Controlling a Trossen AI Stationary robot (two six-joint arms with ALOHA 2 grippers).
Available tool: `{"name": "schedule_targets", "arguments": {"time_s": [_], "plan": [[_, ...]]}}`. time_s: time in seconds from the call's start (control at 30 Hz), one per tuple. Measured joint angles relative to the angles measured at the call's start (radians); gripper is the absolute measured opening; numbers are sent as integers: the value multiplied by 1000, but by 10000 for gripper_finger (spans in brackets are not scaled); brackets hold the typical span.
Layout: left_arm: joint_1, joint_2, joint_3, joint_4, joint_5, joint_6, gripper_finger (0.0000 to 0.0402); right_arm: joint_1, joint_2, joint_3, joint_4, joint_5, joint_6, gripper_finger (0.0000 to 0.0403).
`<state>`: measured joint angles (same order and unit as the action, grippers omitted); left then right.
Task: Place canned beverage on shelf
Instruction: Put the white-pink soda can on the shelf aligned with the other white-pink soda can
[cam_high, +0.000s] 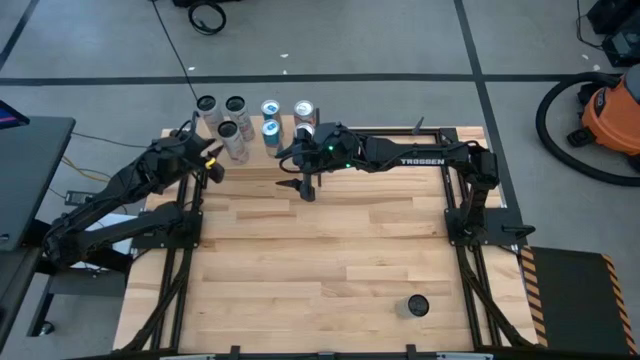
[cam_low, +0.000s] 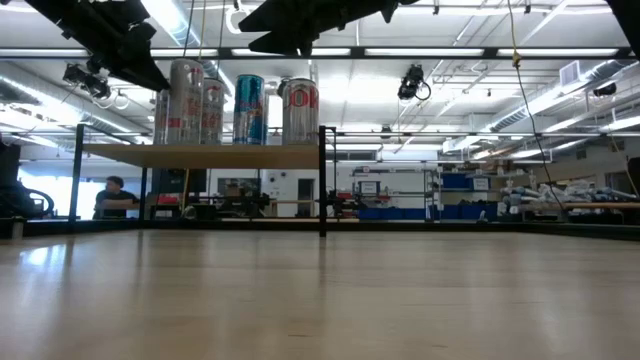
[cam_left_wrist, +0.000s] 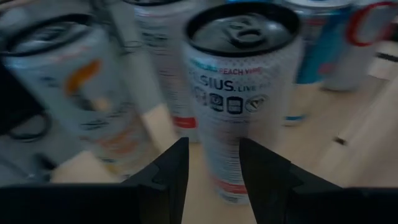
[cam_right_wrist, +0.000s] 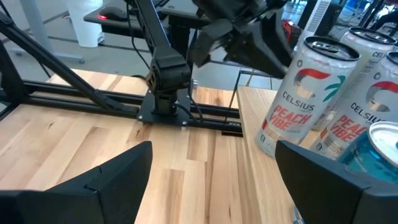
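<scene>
The left pincer (cam_left_wrist: 211, 171) is narrowed just short of the white can (cam_left_wrist: 239, 93) on the shelf (cam_high: 255, 150), not pinching it (thin-walled, slick, dentable); grip mid-body. The right pincer (cam_right_wrist: 211, 180) gapes, empty.

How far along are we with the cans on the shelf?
Done: seven cans stand on the shelf. In hand: nothing; the left tool, narrowly open, sits just short of a Celsius can, and the right tool is open and empty. Remaining: one can on the table, on the right arm's side.
</scene>
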<state>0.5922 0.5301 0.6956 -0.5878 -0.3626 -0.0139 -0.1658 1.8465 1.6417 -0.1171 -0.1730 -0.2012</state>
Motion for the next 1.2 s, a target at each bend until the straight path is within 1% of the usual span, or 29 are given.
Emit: {"name": "schedule_targets", "arguments": {"time_s": [0.1, 0.37, 0.57, 0.73, 0.93, 1.07, 1.2], "plan": [[1, 0, 0, 1, -33, -1, 144, 1, 0, 0, -14, 0, 0, 350], [-9, 0, 0, -8, 48, -34, 144, 3, 0, 0, -21, 0, 0, 350], [-36, 0, 0, 11, 53, -33, 144, 3, 0, 0, -21, 0, 0, 350], [-36, 4, 1, 63, 54, -30, 144, 3, 0, 0, -21, 0, 0, 350], [-34, 15, 1, 77, 53, -27, 144, 3, 0, 0, -21, 0, 16, 350], [-33, 20, 1, 77, 31, -26, 144, 3, 0, 0, -21, 0, 16, 350], [-33, 20, 1, 76, -34, -24, 144, 3, 0, 0, -21, 0, 16, 350]]}}
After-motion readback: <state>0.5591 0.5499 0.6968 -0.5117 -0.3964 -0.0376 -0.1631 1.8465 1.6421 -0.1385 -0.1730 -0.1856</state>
